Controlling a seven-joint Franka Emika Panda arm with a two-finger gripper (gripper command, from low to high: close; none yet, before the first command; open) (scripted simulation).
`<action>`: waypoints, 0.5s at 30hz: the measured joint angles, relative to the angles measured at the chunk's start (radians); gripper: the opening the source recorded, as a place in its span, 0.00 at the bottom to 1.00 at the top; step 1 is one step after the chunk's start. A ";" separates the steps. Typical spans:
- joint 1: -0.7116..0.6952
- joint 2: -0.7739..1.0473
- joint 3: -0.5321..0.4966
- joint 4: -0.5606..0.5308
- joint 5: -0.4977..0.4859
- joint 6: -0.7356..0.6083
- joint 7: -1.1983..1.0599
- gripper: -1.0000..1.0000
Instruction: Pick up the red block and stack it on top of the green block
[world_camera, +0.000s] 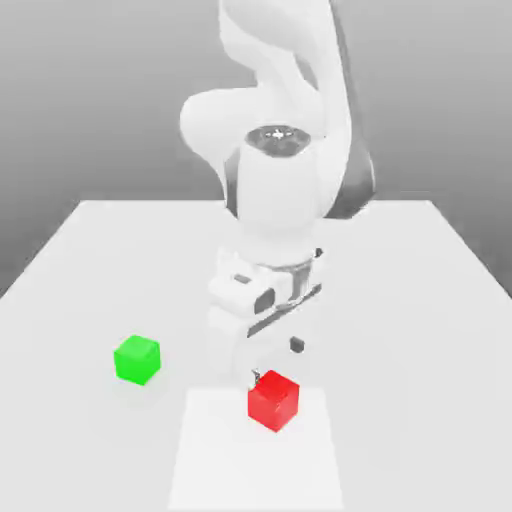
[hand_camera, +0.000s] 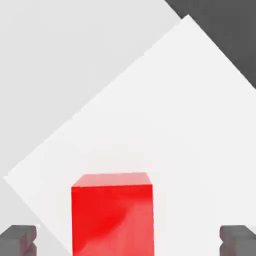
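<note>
A small bright red cube, the red block (world_camera: 273, 400), is seen resting on a paler square patch (world_camera: 200, 470) of the white table (world_camera: 420, 300). Its faces are plain and glossy; in the hand view (hand_camera: 112, 215) a soft sheen runs across the face turned towards the camera, while the top face appears as a narrow, slightly lighter strip. The edges look crisp and no marking is carried on any side.

The gripper (world_camera: 276, 362) is held just above and slightly behind the red block, pointing down at the table. Its jaws are spread wide — in the hand view the two dark fingertips (hand_camera: 19, 239) are seen far apart, one on either side of the cube, with clear gaps left between each pad and the red faces. Nothing is clasped. The block lies between the fingers' lines but below them; contact is not seen.

The green block (world_camera: 137, 359), a cube of the same size and plain bright green faces, is set well apart from the gripper, off towards the exterior view's left and roughly level with the fingertips in that picture. It stands flat on the bare table, outside the paler patch, and it is not touched by anything.

The white arm (world_camera: 280, 190) is seen rising behind the gripper — its bulky wrist and upper links are folded above the hand, and a faint shadow is cast on the table beneath.
</note>
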 joint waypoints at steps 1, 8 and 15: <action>-0.013 0.037 0.019 0.004 0.029 0.030 -0.023 0.50; -0.075 0.139 0.096 0.017 0.089 0.115 -0.067 0.00; -0.058 0.023 0.056 0.001 0.004 0.018 -0.007 0.00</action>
